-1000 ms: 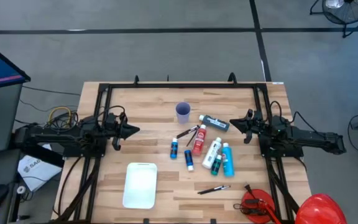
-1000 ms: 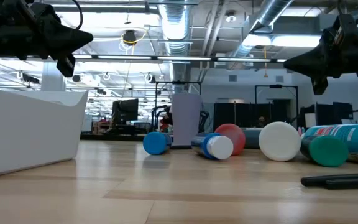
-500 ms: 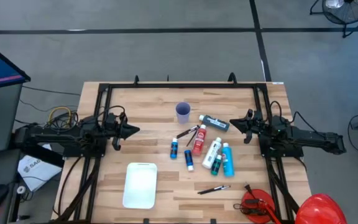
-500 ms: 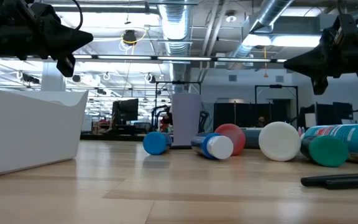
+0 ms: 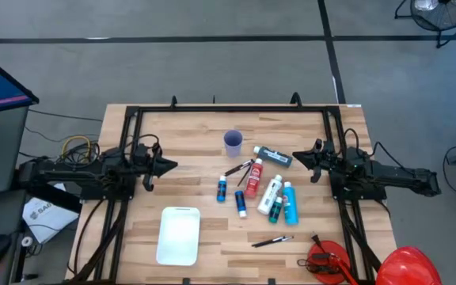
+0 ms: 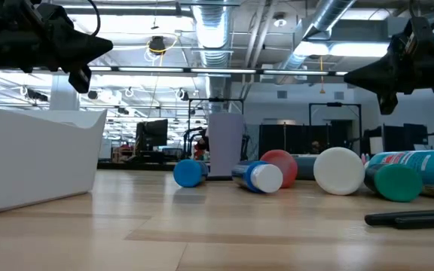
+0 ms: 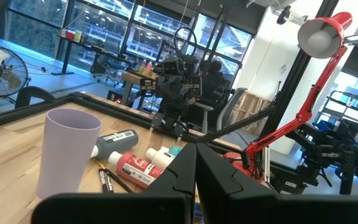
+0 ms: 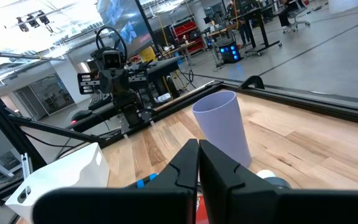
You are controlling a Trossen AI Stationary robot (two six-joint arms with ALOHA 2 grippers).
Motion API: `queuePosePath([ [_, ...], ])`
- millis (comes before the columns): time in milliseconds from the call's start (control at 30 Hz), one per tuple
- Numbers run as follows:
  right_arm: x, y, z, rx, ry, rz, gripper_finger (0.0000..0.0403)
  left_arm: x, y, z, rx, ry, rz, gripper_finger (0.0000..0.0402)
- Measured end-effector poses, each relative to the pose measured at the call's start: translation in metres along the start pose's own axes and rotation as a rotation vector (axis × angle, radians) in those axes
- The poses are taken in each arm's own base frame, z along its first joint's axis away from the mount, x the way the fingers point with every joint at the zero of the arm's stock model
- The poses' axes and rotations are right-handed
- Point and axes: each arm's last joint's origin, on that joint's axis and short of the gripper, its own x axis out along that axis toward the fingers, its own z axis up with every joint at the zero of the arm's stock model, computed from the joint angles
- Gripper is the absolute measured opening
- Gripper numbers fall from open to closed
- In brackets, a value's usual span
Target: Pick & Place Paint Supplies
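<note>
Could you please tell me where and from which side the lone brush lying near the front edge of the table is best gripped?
The brush lies flat, apart from the bottles, its length running roughly left to right. Probably best to come straight down and close across the middle of its thin handle. The right gripper is nearer than the left gripper.

No change: arms, bottles, brushes all as before.

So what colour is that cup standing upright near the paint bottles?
The cup is pale lilac, a light purple. The left wrist view shows it best.
</note>
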Motion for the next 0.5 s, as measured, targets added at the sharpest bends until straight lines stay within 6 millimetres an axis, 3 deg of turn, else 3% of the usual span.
queuePosePath([
  [167, 0.0, 0.0, 0.0, 0.0, 0.0, 0.0, 0.0006, -0.003, -0.002, 0.021, -0.017, -0.263, 0.097, 0.0001],
  [333, 0.0, 0.0, 0.0, 0.0, 0.0, 0.0, 0.0006, -0.013, -0.009, 0.047, -0.08, -0.565, 0.062, 0.0001],
  [500, 0.0, 0.0, 0.0, 0.0, 0.0, 0.0, 0.0006, -0.01, -0.015, 0.055, 0.025, -0.544, -0.014, 0.0001],
])
